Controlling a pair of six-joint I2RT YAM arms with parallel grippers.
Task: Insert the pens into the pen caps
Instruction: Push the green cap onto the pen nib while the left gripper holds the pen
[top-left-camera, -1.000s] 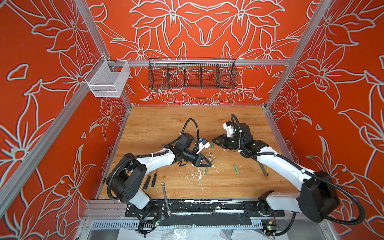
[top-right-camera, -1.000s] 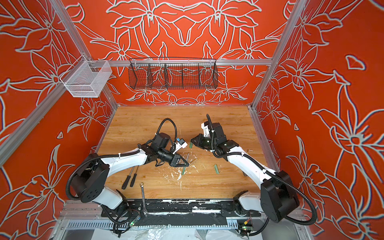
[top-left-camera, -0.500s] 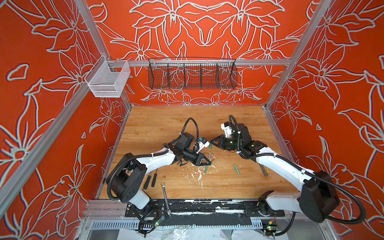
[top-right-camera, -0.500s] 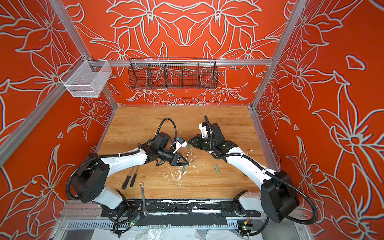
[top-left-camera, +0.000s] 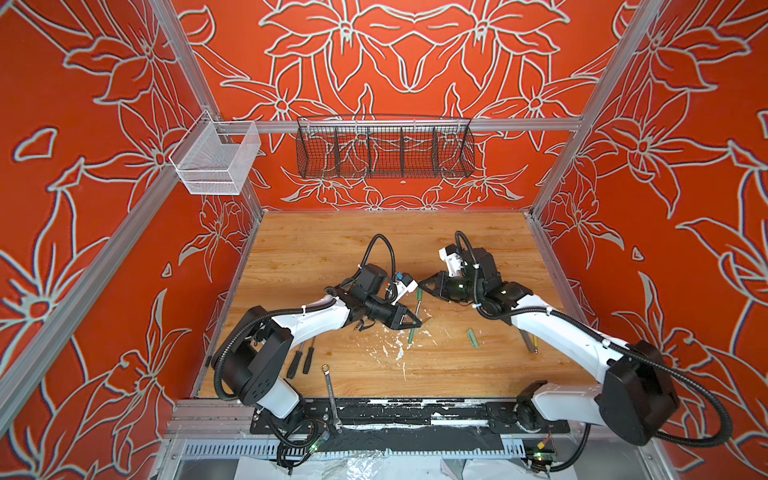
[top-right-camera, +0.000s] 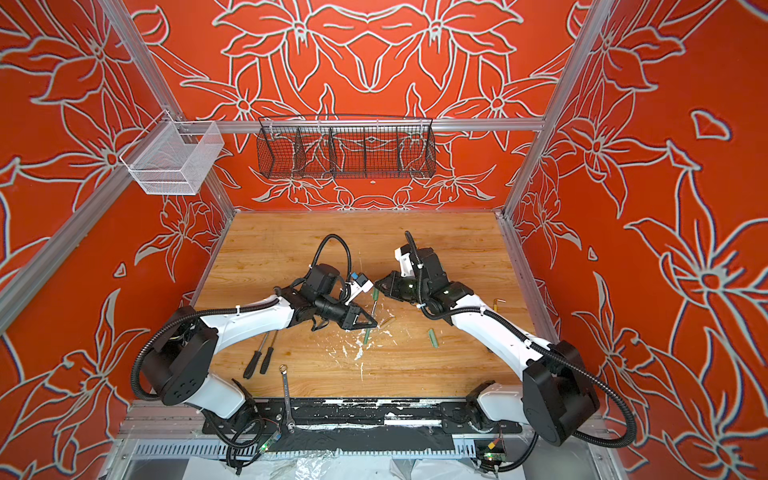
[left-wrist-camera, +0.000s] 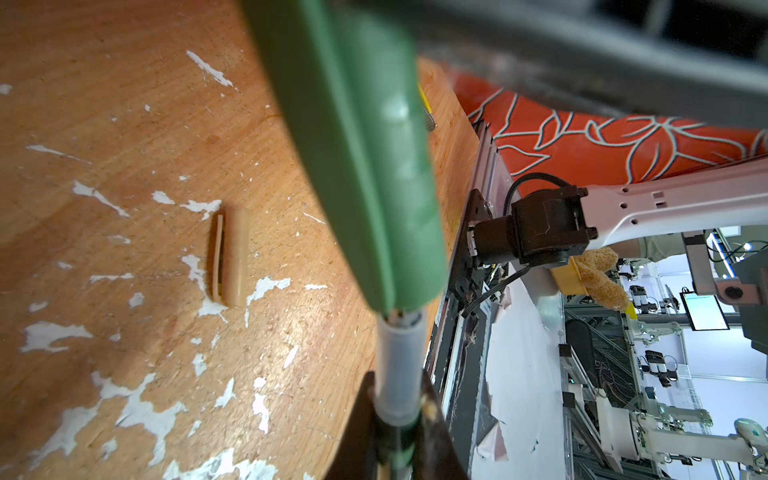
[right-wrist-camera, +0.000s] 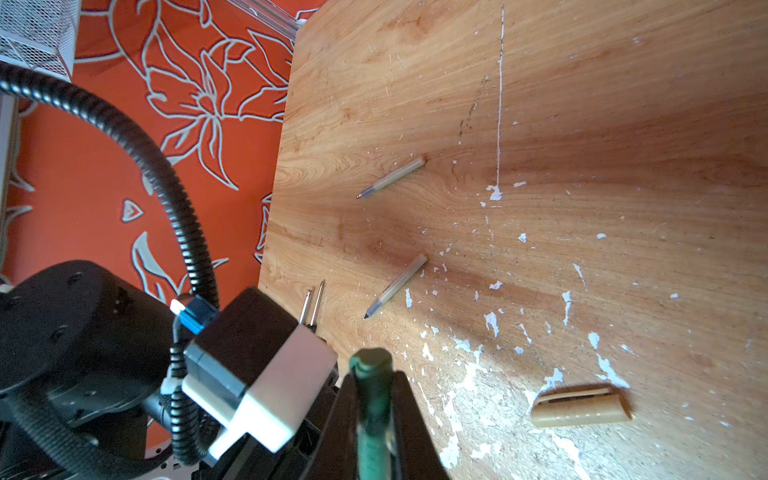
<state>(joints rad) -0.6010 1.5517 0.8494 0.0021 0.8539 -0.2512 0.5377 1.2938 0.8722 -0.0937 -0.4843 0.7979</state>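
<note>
My left gripper (top-left-camera: 417, 322) (left-wrist-camera: 397, 401) is shut on a green pen (top-left-camera: 411, 336). Its grey tip section (left-wrist-camera: 400, 357) points away from the table's front edge. A green pen cap (top-left-camera: 419, 294) (left-wrist-camera: 365, 166) sits over that tip, and my right gripper (top-left-camera: 422, 285) (right-wrist-camera: 374, 384) is shut on the cap (right-wrist-camera: 371, 362). Both grippers meet mid-table. Two beige pens (right-wrist-camera: 392, 176) (right-wrist-camera: 397, 284) lie on the wood. A beige pen cap (right-wrist-camera: 582, 405) (left-wrist-camera: 230, 257) (top-left-camera: 428, 321) lies nearby. Another green pen cap (top-left-camera: 473, 337) lies to the right.
Two black-handled screwdrivers (top-left-camera: 301, 361) lie at the front left, with a silver wrench (top-left-camera: 331, 390) across the table's front edge. White paint flecks (top-left-camera: 395, 349) cover the middle of the wood. A black wire basket (top-left-camera: 384, 149) and a white mesh basket (top-left-camera: 214, 160) hang on the walls.
My right gripper has moved left with the green cap, closing on the pen tip in my left gripper. The left gripper has shifted only slightly.
</note>
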